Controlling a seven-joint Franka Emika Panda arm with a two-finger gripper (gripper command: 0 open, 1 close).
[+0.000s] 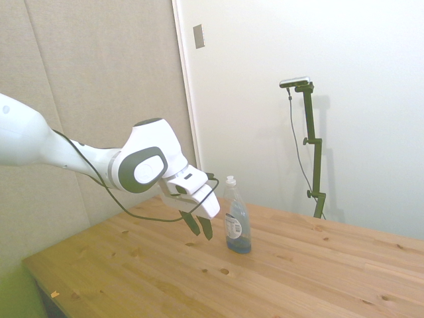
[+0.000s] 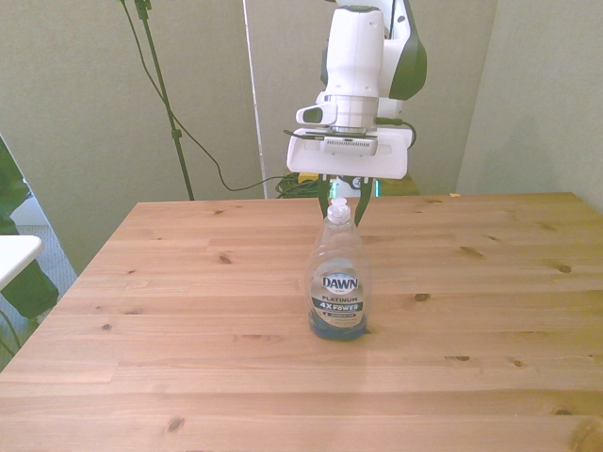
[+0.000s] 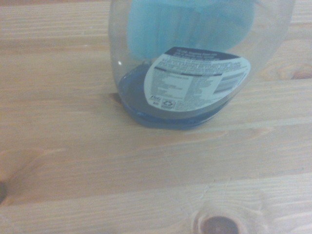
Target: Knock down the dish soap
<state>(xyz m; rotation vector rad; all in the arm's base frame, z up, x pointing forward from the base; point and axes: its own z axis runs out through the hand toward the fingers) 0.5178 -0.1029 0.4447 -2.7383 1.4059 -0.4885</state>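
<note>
While upright, dish soap (image 2: 337,280) cap up | hand (image 1: 203,228) beside

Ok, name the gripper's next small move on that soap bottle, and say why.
Probably push the gripper forward into the dish soap, high on the body. The bottle stands upright on the table, apart from the gripper just behind it, and its blue liquid sits low, so a high push should tip it.

My side view is bright and washed out, the wall (image 1: 265,99) near white. The front view is softer, evenly lit. My wrist view is blurred throughout; the bottle (image 3: 195,73) casts a faint shadow at nine o'clock on the table (image 3: 73,170).
</note>
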